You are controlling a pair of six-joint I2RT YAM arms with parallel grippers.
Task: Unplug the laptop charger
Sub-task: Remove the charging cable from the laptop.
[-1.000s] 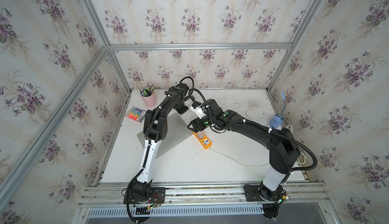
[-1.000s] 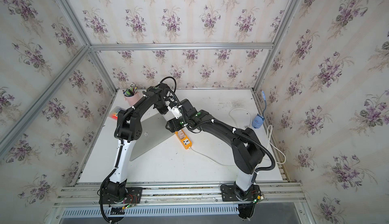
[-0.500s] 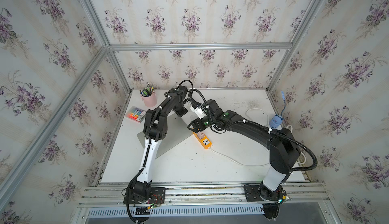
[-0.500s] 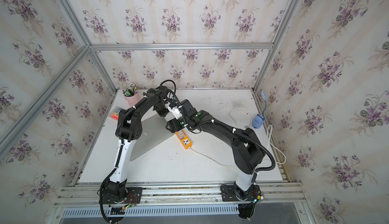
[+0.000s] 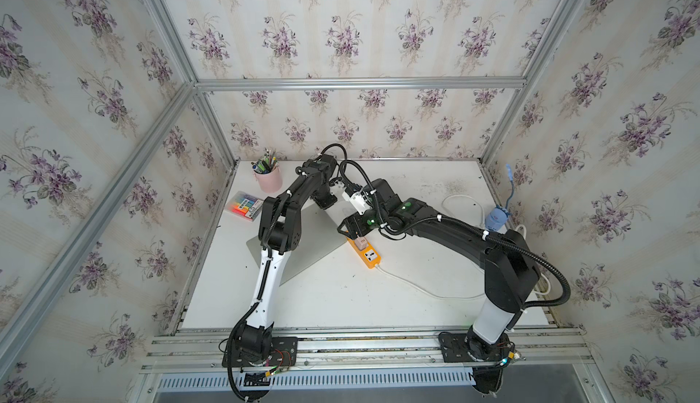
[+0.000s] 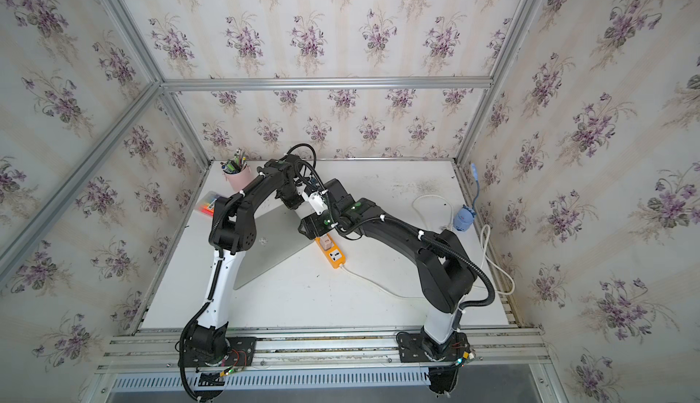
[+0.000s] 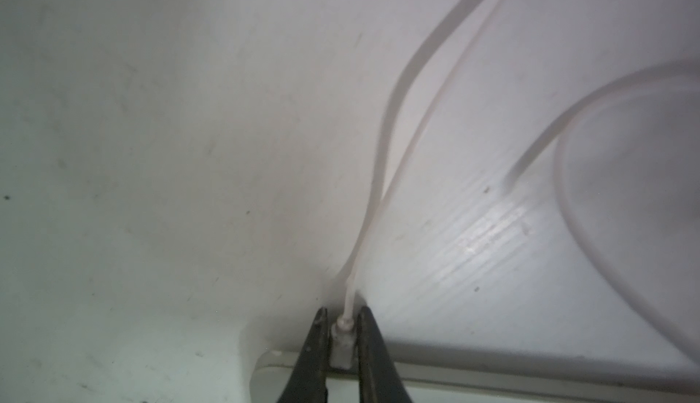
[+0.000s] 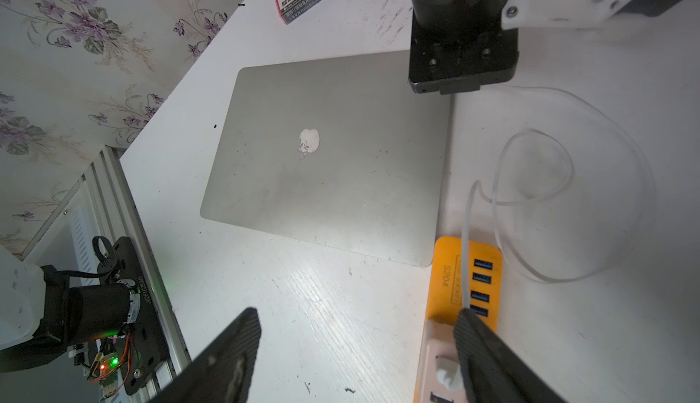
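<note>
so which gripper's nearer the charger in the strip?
Right. Right gripper is open above the strip, one finger right by the charger. Left gripper is off at the edge of the laptop, closed on the cable connector.

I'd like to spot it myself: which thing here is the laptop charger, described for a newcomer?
On the white table, find the flat silver laptop; an orange power strip lies at its corner. The laptop charger is the small pinkish-beige cube sitting on that strip, much smaller and paler than both.
</note>
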